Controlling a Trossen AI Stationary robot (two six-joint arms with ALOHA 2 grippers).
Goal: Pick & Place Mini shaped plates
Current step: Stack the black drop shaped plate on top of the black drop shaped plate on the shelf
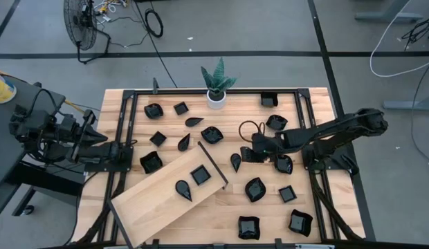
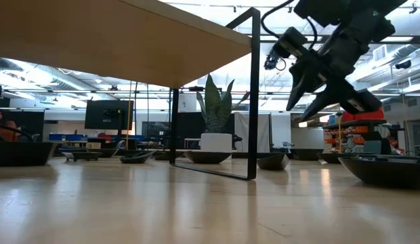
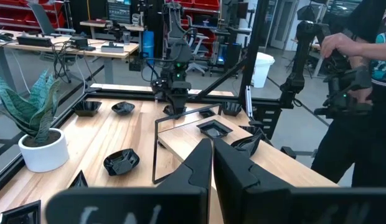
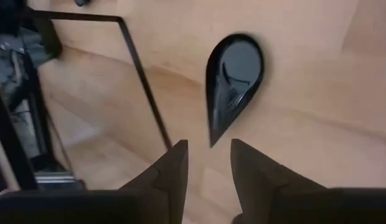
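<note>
Right hand above a teardrop plate at centre frame

The teardrop plate [image 4: 233,84] is glossy black, rounded at one end and pointed at the other, lying flat on the pale wooden worktop [image 1: 318,104] just right of the tilted board [image 1: 159,200]; the right hand [image 1: 246,155] hangs over it empty, fingers [image 4: 171,171] partly apart (a narrow gap, with the plate's tip beyond it). More black plates, square [image 1: 287,194], leaf and wavy, are scattered across the worktop, and two rest on the board. The left hand [image 1: 131,146] waits at the left edge of the high view, pressed shut and holding nothing. A white potted plant [image 1: 216,86] stands at top centre. Beyond the worktop are desks, monitors, red shelving and a person [image 3: 358,81] in dark clothes at the upper right of the left wrist view.
</note>
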